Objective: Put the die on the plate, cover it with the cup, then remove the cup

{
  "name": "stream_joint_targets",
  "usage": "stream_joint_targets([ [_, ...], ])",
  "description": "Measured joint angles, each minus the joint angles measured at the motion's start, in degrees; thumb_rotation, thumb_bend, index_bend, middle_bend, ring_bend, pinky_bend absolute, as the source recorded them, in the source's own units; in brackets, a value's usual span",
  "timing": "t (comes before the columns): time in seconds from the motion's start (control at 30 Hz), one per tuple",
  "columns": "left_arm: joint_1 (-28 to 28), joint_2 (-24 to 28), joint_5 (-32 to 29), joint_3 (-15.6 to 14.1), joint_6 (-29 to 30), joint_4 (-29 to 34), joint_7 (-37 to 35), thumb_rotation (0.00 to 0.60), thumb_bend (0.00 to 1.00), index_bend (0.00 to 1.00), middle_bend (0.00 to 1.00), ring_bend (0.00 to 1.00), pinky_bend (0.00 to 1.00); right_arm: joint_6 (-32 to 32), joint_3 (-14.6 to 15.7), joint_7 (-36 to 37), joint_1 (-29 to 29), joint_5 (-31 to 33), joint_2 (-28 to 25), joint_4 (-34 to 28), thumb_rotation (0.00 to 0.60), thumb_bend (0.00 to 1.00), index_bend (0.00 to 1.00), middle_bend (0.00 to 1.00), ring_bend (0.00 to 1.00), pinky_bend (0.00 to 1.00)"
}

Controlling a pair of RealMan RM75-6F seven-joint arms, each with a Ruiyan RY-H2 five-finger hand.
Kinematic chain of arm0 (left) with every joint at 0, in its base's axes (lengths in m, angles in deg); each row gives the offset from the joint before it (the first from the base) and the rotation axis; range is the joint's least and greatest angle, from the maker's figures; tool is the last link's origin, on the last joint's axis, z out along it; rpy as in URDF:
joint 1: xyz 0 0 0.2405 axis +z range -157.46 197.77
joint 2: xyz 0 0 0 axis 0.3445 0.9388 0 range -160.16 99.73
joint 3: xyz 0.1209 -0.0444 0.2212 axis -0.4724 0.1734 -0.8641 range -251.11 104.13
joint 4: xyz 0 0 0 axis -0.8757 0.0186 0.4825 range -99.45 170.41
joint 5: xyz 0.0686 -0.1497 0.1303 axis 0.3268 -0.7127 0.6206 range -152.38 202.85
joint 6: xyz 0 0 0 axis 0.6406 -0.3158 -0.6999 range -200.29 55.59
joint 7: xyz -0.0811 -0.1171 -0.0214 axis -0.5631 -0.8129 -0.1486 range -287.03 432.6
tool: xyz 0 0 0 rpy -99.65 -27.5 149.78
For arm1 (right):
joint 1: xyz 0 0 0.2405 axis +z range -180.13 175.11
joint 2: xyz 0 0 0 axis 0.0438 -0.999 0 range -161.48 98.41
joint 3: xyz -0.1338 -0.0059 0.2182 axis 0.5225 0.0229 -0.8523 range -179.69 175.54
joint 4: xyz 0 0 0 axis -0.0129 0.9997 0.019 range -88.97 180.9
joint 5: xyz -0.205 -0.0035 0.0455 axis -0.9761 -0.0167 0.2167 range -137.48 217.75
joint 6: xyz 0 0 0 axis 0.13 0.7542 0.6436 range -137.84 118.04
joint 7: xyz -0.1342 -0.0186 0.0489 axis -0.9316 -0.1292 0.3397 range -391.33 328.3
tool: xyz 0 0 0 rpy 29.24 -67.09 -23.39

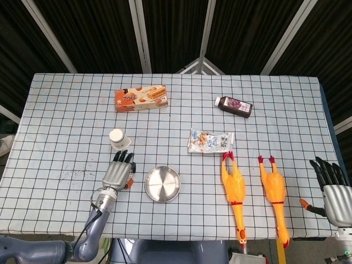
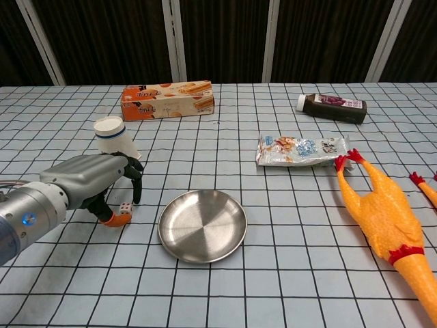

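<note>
Left hand (image 2: 92, 181): lower left of the chest view, fingers curled down over the die (image 2: 124, 208), orange thumb tip touching it; a firm hold cannot be confirmed.
Die: on the desk (image 2: 287, 273), just left of the plate (image 2: 202, 225).
Cup (image 2: 113, 137): behind the left hand, upside down.
Right hand (image 1: 331, 184): lower right of the head view, fingers spread, empty.
</note>
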Motion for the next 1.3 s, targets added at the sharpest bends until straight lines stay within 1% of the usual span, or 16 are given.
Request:
stream_joint_targets([
  [0.47,-0.1,-0.2,-0.7,-0.2,0.3,-0.6,0.9,0.6,0.46,0.46,0.11,0.0,0.03,-0.3,-0.1,-0.2,0.0,0.5,0.0,-0.2,0.6,0.09,0.02,0.02,0.07,0.0],
  [0.9,-0.1,-0.4,-0.4,-0.4,1.2,-0.7,1.2,0.6,0.46,0.49,0.14,0.0,0.03,-0.6,0.2,-0.1,0.0,0.5,0.0,-0.3,0.6,0.09,0.02,0.02,0.07,0.0],
  [1.3,-0.1,-0.2,-0.5,-0.4,1.5,-0.7,1.5,0.6,0.46,0.49,0.14,0.0,0.02,-0.9,0.1,-0.3,0.0,0.7,-0.1,-0.4,0.6,0.09,0.02,0.02,0.07,0.0],
])
